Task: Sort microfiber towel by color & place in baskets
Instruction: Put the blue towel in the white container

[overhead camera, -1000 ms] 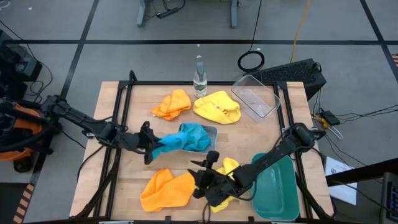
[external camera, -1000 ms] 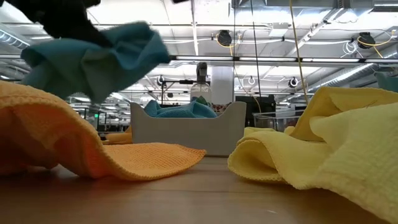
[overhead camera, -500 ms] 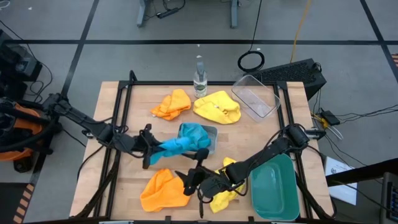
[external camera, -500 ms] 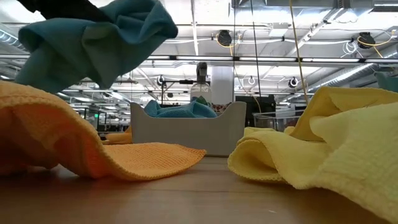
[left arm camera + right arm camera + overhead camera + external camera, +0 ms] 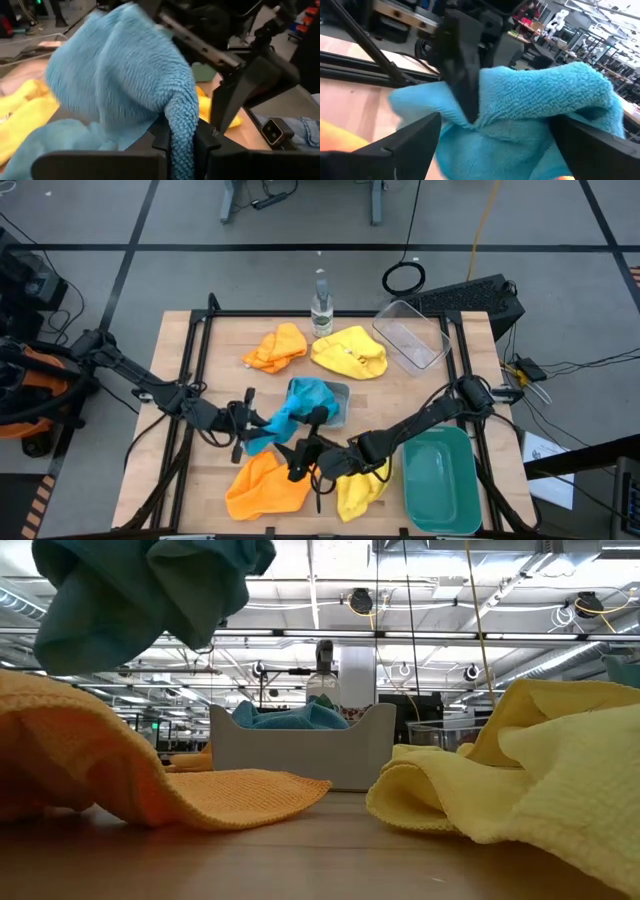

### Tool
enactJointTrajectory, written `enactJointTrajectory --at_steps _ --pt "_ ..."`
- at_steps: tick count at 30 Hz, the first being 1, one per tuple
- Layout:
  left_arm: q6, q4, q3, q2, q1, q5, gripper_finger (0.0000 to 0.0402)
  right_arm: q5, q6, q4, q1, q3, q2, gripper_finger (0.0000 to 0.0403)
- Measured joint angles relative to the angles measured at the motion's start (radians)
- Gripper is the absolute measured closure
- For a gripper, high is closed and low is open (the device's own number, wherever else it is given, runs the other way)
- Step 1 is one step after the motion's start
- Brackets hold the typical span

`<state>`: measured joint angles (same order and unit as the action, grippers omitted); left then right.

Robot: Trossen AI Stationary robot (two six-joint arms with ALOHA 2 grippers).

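My left gripper (image 5: 247,434) is shut on a bright blue microfiber towel (image 5: 288,416), which hangs clear of the table (image 5: 140,590). My right gripper (image 5: 298,458) is open just near of it, a finger on either side of the towel (image 5: 530,100); whether they touch it I cannot tell. A second blue towel (image 5: 290,717) lies in the pale grey-blue basket (image 5: 338,395). An orange towel (image 5: 265,485) and a yellow towel (image 5: 360,490) lie near the front edge. Another orange towel (image 5: 278,346) and another yellow one (image 5: 350,352) lie farther back. My left gripper pinches a bunched fold of the blue towel (image 5: 181,125) between its two fingers, coming level from the table's left. The towel billows out past the fingers and hangs below them, slack and clear of the table.
A dark green basket (image 5: 440,480) stands at the near right corner and a clear basket (image 5: 412,332) at the far right. A clear bottle (image 5: 320,305) stands upright at the far edge. Black rails (image 5: 195,370) frame the tabletop.
My left gripper has carried the blue towel a little toward the near edge and higher. My right gripper has gone from the yellow towel toward the table's left, up to the blue towel.
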<state>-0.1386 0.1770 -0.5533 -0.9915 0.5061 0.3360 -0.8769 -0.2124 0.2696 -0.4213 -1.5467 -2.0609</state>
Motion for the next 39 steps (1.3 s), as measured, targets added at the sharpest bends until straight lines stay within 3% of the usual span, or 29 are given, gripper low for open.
enactJointTrajectory --at_steps 7,15,26,34,39 --pt "0.050 0.063 0.000 -0.005 0.000 -0.028 0.0365 0.128 0.095 -0.029 0.034 0.000 0.000 0.0037" --pt "0.050 0.074 0.000 -0.005 0.004 -0.075 0.0343 0.147 0.131 -0.037 0.043 0.000 0.000 0.0076" --pt "0.093 0.079 0.000 -0.005 0.065 -0.073 0.0210 0.152 0.101 -0.041 0.041 0.000 0.000 0.0229" --pt "0.095 0.028 0.000 0.022 0.100 -0.073 0.0196 0.146 0.090 -0.086 0.024 0.000 0.000 0.0349" --pt "0.094 -0.046 0.000 0.052 0.124 -0.065 0.0196 0.144 0.088 -0.110 0.014 0.000 0.003 0.0376"
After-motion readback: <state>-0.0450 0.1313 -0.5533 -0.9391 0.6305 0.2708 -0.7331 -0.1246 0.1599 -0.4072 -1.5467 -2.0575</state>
